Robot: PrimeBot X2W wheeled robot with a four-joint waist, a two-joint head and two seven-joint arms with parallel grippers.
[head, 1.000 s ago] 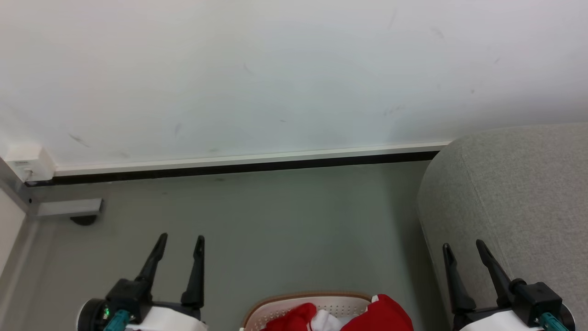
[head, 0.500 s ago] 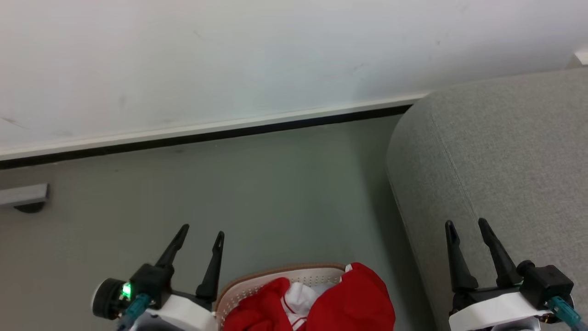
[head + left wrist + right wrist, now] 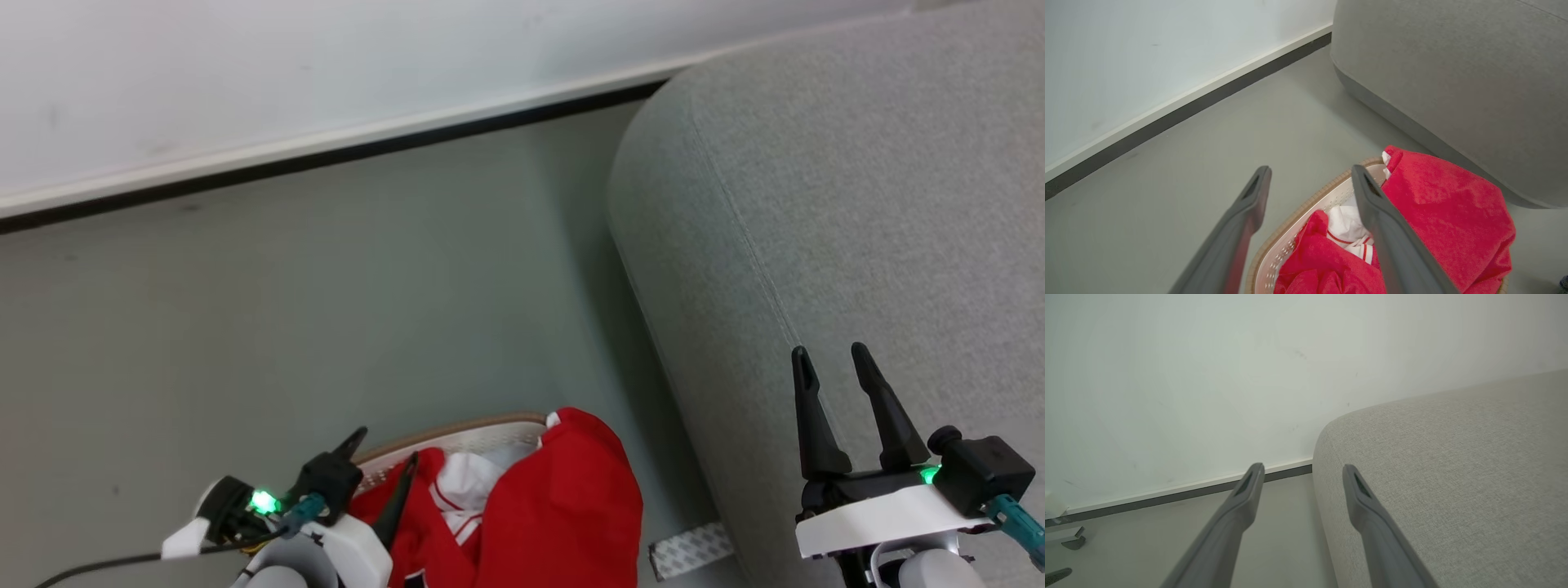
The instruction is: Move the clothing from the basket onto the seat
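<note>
Since the earlier frames the head camera is seen to have swung down and aside, and the left gripper point(image 3: 386, 445) is now brought in over the left part of the far rim of the basket point(image 3: 457, 431), where before it was held over bare floor point(image 3: 326, 286) beside it. Its fingers are spread apart with nothing between them. Contact with the clothing point(image 3: 555, 498) cannot be told. Red garments with white trim are heaped in the basket, one fold draped over the rim on the seat side. The basket is set on the grey floor just beside the seat point(image 3: 857, 204). The right gripper point(image 3: 829, 351) is held above the seat's near edge, fingers apart and empty.
</note>
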